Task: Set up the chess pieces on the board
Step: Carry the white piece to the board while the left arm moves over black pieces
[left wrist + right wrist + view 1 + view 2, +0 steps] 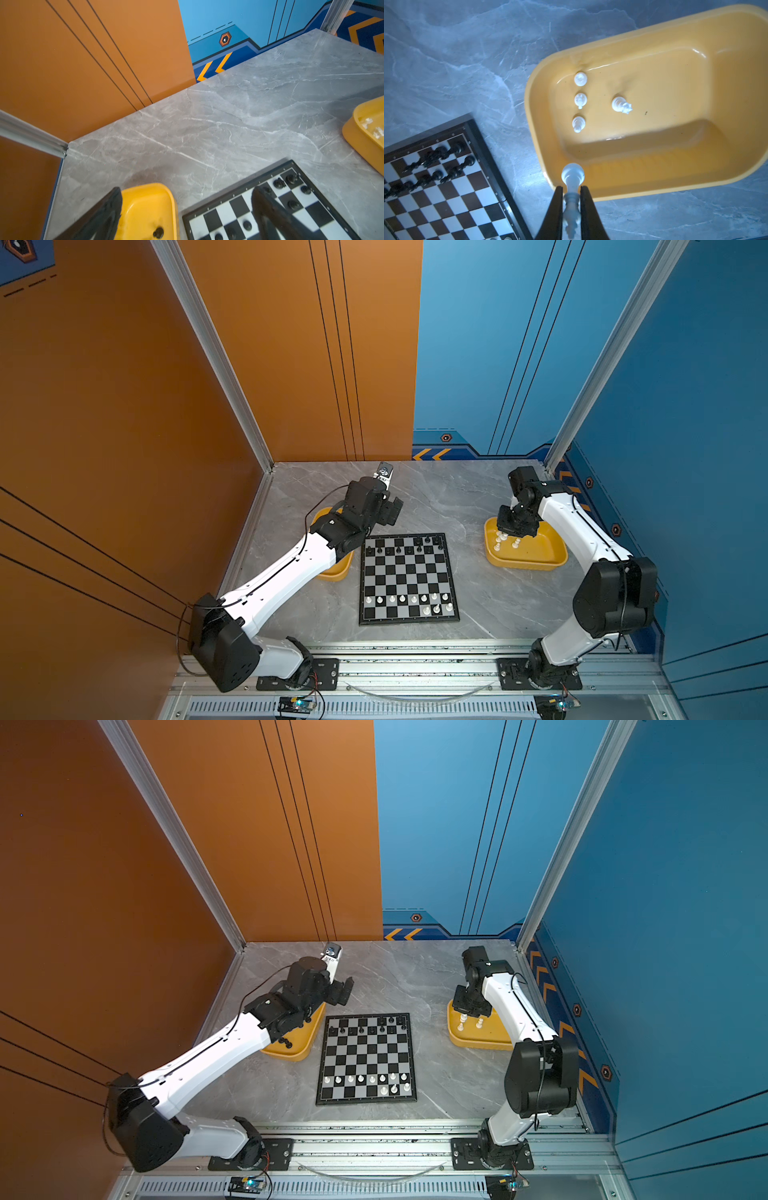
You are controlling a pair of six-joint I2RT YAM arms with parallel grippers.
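Jaws of the right gripper (571, 188) are pinching a white piece (572, 175) by its stem, holding it over the edge of the right yellow tray (695, 31), where four more white pieces (580, 99) are sitting. Now the left gripper (185, 194) is hovering wide open and empty above the left yellow tray (145, 199) and a far corner of the board (409, 572), with black chessmen (399, 549) lining its far rows and white chessmen (402, 598) its near rows

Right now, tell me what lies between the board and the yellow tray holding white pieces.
Only bare grey tabletop: nothing lies between the board and the yellow tray. It shows in both top views and the right wrist view.
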